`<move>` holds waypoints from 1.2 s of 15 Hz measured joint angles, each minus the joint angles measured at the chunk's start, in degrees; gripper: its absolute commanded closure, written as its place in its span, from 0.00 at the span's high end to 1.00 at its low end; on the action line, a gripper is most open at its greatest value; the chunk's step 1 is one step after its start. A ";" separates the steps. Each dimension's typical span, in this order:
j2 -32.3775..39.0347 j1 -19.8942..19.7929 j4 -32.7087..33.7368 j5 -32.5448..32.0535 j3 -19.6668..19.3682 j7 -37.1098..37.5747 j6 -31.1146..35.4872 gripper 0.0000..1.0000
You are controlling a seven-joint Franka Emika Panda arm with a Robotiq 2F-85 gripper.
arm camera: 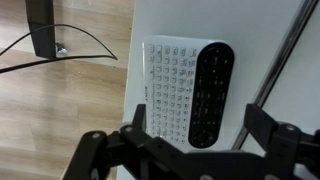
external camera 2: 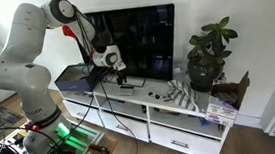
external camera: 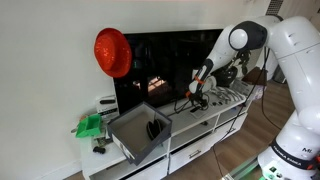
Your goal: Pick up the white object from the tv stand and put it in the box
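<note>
**No grasp yet: white object on the bench, box waiting**

In an exterior view, the box [external camera: 138,135] stands on the bench [external camera: 215,122] in front of the TV's [external camera: 170,65] lower corner at the picture's left. A small green item [external camera: 88,125] lies just beside it, on the side away from the TV. Something dark shows inside the box, too small to name, and nothing white is in it. A red hat [external camera: 112,52] hangs at the TV's upper corner on that same side. Further right, the arm [external camera: 235,45] reaches down in front of the TV's other half, its tip low over the bench.

In the wrist view, wooden floor fills the left, then comes an edge of the bench. The white object [arm camera: 170,90], a keypad with a black strip along one side, lies flat on the bench top in front of the TV. The fingers [arm camera: 265,128] are spread wide, one to each side of its near end, pinching nothing. They do not touch it.

By this showing, only the approach is done. What remains is closing on the object, lifting it, carrying it along the front of the TV to the box and letting go.
</note>
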 measured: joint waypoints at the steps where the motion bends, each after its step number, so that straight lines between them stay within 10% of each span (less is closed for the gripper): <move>1: 0.93 -0.10 0.94 0.02 0.18 -0.22 -0.10 1.00; 18: 10.35 -1.67 12.23 0.13 1.05 -1.89 -10.95 1.00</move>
